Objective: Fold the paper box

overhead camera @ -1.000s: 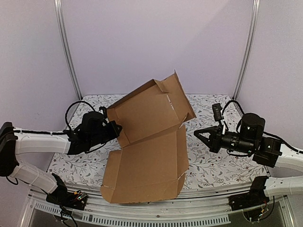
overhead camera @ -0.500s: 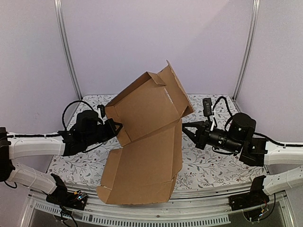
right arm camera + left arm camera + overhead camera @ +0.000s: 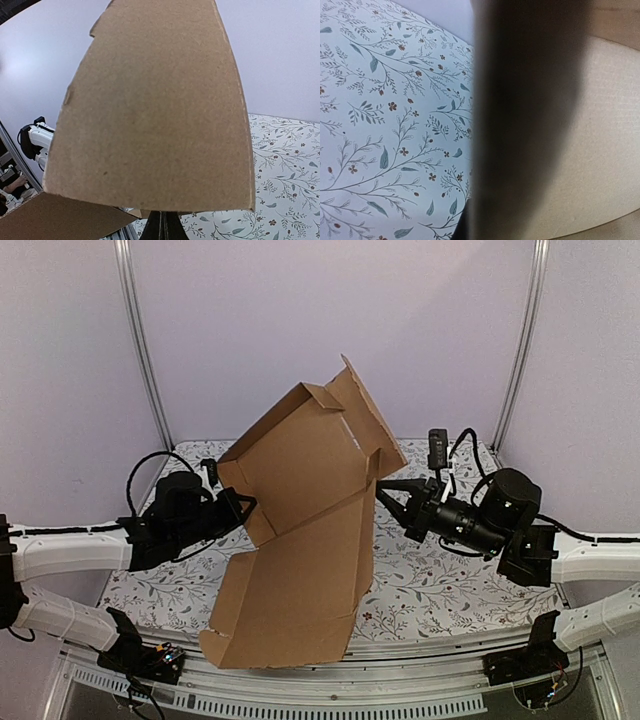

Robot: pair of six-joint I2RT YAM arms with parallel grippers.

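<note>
Reaching in from the lower left of the top view, the left arm point(image 3: 150, 530) lies low over the flowered tabletop point(image 3: 440, 585), its white link leading to a black wrist. The left jaws are clenched on the left edge of the paper box point(image 3: 300, 540), about midway up the sheet. In the left wrist view one dark, blurred jaw fills the middle of the frame, with the leaf-patterned tabletop point(image 3: 385, 125) to its left and pale cardboard point(image 3: 605, 140) pressed close on its right.

The paper box fills the centre of the top view, raised and partly unfolded. Its upper panel tilts up toward the back wall, with short side walls standing along its top and a flap sticking out at the upper right. Below a crease, the lower panel slopes down to the bottom of the frame, where its bottom left corner overhangs the front rail.

On the right of the top view, the right arm point(image 3: 500, 515) points left across the tabletop. The right jaws are clenched together, holding nothing, with their tip at the right edge of the box, just under the upper flap. In the right wrist view the brown flap point(image 3: 155, 115) covers most of the frame and hides the jaw tips at the bottom centre.
</note>
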